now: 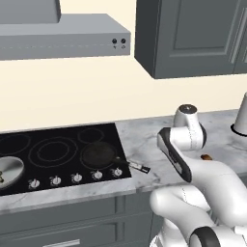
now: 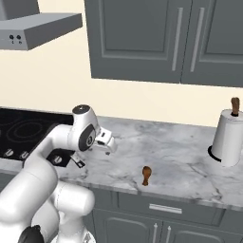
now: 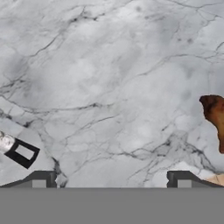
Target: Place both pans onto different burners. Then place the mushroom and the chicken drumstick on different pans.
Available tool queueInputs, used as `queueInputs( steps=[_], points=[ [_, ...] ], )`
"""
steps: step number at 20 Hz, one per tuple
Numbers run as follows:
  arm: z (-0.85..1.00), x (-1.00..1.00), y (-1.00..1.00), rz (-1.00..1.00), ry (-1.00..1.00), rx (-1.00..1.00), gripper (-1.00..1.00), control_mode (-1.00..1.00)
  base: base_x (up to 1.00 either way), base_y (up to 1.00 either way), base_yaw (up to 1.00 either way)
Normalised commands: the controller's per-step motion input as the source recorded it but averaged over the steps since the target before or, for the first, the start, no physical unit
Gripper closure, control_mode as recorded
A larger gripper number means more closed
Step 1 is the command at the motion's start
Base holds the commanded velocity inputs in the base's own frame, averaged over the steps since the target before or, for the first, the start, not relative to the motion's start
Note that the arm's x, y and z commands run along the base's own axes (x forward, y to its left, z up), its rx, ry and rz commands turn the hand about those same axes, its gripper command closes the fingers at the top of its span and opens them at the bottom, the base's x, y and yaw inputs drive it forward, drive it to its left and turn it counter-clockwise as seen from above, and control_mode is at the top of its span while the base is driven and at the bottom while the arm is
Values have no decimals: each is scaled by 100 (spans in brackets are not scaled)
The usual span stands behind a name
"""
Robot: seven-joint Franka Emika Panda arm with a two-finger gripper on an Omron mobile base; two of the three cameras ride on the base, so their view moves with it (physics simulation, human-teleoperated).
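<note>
Hand view: open tool [image 3: 111, 179] above marble counter [image 3: 109, 87], drumstick [image 3: 215, 118] perhaps edgeward.

Cooktop [image 1: 62, 132] black glass, thin grey rings. Dark pan [image 1: 99, 154] blackish, handle black and pale. Silver pan [image 1: 10, 169] shiny grey, far left. Drumstick [image 2: 146, 174] orange-brown. Counter [image 2: 180, 156] white-grey veined marble. Cabinets [image 2: 142, 38] dark grey. Wall [image 1: 72, 91] cream. Paper towel roll [image 2: 228, 137] white, brown top.
</note>
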Motion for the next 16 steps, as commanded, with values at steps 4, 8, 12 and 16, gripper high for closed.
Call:
queueInputs(
  steps=[4,8,12,16],
  points=[
    [-3,-11,-43,0,0,0,-100,-100,0,0,0],
    [-6,-9,-45,0,0,0,-100,-100,0,0,0],
    [-3,-4,-48,0,0,0,-100,-100,0,0,0],
    [-2,-9,-48,0,0,0,-100,-100,0,0,0]
  ],
)
